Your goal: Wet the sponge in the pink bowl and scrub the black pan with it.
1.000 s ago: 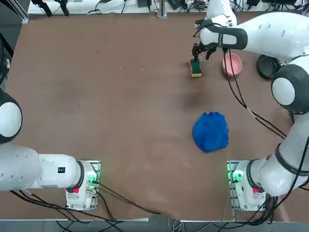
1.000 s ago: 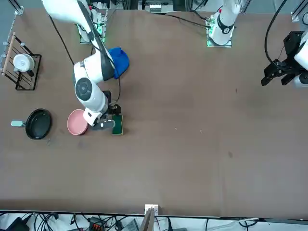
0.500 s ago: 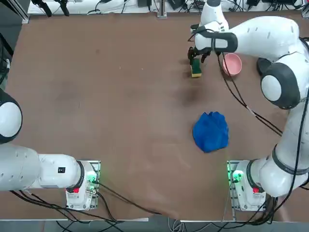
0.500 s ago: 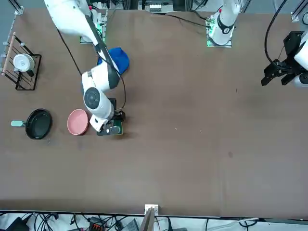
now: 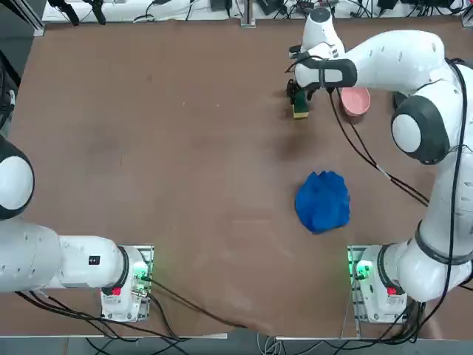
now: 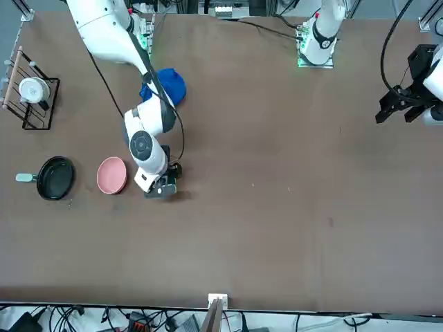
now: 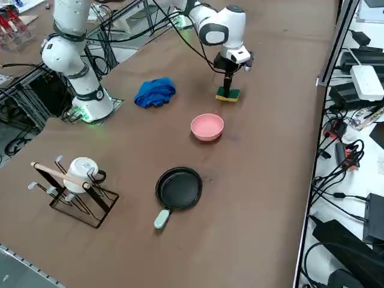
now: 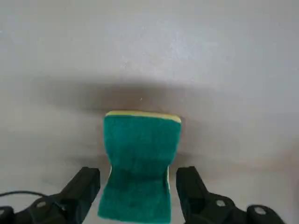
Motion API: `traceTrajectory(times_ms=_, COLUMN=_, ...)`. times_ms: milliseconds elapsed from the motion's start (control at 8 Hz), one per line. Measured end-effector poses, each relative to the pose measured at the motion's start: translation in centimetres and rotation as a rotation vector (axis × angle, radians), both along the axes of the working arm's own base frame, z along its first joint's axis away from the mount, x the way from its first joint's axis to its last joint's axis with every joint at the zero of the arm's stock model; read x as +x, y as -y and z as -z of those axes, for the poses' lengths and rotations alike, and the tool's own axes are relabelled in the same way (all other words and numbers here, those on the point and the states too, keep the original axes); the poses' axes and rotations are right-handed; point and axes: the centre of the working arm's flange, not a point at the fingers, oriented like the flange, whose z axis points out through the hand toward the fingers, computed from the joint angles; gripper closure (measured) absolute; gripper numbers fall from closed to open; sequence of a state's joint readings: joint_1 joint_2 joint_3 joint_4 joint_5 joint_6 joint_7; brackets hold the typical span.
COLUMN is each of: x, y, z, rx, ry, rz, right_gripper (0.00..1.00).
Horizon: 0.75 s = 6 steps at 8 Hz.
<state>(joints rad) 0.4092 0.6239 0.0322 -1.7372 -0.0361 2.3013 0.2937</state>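
Note:
The sponge point(image 8: 140, 158) lies flat on the brown table, green face up with a yellow layer at its edge, to the left of the pink bowl point(image 5: 356, 100) in the top view. My right gripper point(image 8: 138, 177) is open and low over the sponge point(image 7: 228, 94), one finger on each side with small gaps showing. In the top view the gripper point(image 5: 298, 93) hides part of the sponge point(image 5: 300, 111). The black pan point(image 7: 179, 188) with its pale handle point(image 7: 161, 219) sits beyond the bowl point(image 7: 207, 126), near the table's right edge.
A crumpled blue cloth point(image 5: 323, 201) lies nearer the arm bases. A wire rack holding a white mug point(image 7: 78, 177) stands at the table's right side. Cables and boxes lie past the far table edge point(image 7: 324, 66).
My right gripper has come down lower over the sponge, still open. The sponge, bowl and pan have not moved.

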Motion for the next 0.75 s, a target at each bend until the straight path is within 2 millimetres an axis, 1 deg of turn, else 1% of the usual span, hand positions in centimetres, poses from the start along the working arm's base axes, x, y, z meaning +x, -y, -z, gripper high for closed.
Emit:
traceTrajectory(times_ms=500, x=0.2, y=-0.1, z=1.5, rx=0.011, ry=0.021, rz=0.018, right_gripper=0.0)
traceTrajectory(times_ms=750, x=0.2, y=-0.1, z=2.2, rx=0.011, ry=0.02, rz=0.022, right_gripper=0.02)
